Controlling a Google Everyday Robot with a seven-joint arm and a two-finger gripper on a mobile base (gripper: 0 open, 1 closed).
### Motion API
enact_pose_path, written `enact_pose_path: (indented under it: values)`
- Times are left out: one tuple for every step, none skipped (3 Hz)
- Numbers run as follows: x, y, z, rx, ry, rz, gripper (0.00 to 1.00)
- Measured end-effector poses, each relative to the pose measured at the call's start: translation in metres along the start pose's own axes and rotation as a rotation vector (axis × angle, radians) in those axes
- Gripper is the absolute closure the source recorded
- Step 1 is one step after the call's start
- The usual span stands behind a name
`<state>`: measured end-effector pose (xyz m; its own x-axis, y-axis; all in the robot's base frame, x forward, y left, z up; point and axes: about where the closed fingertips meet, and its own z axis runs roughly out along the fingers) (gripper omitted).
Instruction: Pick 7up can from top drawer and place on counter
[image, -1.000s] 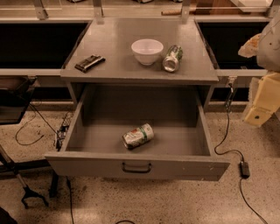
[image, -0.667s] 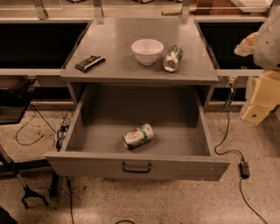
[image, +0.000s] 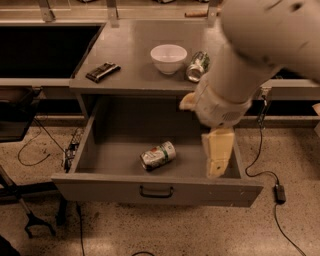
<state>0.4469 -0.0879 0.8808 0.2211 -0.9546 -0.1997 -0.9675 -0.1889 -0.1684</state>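
Since a second ago the arm (image: 260, 45) swung in, moving the open end effector (image: 218, 150) over the right of the top drawer (image: 155, 192), and the 7up can (image: 158, 155) lying sideways to its left could roll if clipped.

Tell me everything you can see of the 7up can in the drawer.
The 7up can is a small metal soda can, whitish-silver with a green band and silver ends. It lies on its side on the floor of the open top drawer, near the middle, one end angled toward the front left. Only the drawer floor touches it. The gripper hangs to its right, apart from it.
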Motion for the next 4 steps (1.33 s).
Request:
enact_pose_path:
  values:
    - [-0.048, -0.001, 0.085, -0.136, 0.058, -0.253, 0.00]
    - [-0.048, 0.000, 0.084, -0.125, 0.057, -0.260, 0.00]
    - [-0.057, -0.016, 0.088, -0.091, 0.077, -0.367, 0.00]
    - [-0.060, -0.051, 0.102, -0.066, 0.103, -0.502, 0.00]
